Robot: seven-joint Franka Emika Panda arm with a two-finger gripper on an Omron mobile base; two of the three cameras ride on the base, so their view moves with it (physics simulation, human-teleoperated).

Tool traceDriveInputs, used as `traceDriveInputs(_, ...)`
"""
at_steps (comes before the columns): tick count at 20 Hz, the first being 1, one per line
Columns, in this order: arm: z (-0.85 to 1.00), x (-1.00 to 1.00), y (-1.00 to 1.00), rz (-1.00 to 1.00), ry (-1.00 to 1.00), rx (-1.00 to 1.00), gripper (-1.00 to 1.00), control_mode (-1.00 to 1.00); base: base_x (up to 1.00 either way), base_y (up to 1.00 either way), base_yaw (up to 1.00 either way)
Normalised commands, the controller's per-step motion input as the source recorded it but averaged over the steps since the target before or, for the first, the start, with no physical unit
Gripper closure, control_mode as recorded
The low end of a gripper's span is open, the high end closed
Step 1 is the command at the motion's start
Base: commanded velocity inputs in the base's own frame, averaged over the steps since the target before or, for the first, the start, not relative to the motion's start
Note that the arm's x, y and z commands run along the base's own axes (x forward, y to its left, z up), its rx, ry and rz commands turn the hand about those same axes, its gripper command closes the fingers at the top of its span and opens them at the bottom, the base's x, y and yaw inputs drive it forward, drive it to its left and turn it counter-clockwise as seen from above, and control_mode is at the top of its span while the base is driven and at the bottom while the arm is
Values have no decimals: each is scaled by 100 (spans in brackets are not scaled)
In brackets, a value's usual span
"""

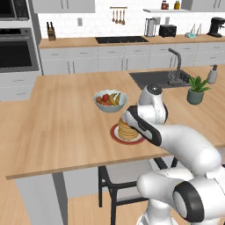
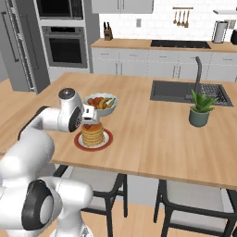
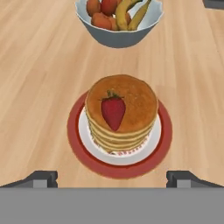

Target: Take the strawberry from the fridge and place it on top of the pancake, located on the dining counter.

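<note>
The gripper [image 3: 112,177] hangs directly above the pancake [image 3: 127,109], its two dark fingertips [image 3: 41,178] spread wide apart at either side of the plate [image 3: 76,144] and clamped on nothing. In the right base view the hand [image 2: 90,116] sits just above the stack, clear of it.

The strawberry [image 3: 113,111] lies on the top pancake, slightly off-centre toward the stack's left edge as the hand view frames it, touching the pancake and free of the fingers. It lies on its side: the long axis runs flat across the pancake top, the green-leafed stem end toward the fruit bowl [image 3: 118,22], the pointed tip toward the hand camera.

Relative to the pancake, the fruit bowl stands just beyond on the dining counter [image 1: 61,127]; the potted plant [image 2: 200,111] and the sink [image 2: 185,90] are well apart to the right of the stack in the right base view.

Judged step: the release onto the pancake appears complete, and the task looks finished or nearly so. The next move calls for a straight lift of the hand away from the stack, fingers kept spread, so that neither tip brushes the fruit or nudges the plate.
</note>
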Motion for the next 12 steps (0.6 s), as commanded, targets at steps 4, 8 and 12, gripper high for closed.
traceDriveInputs(4,73,-89,0,0,-2,0,-100,-100,0,0,0)
traceDriveInputs(8,86,-94,0,0,-4,0,-100,-100,0,0,0)
traceDriveInputs(12,86,-96,0,0,-6,0,-100,-100,0,0,0)
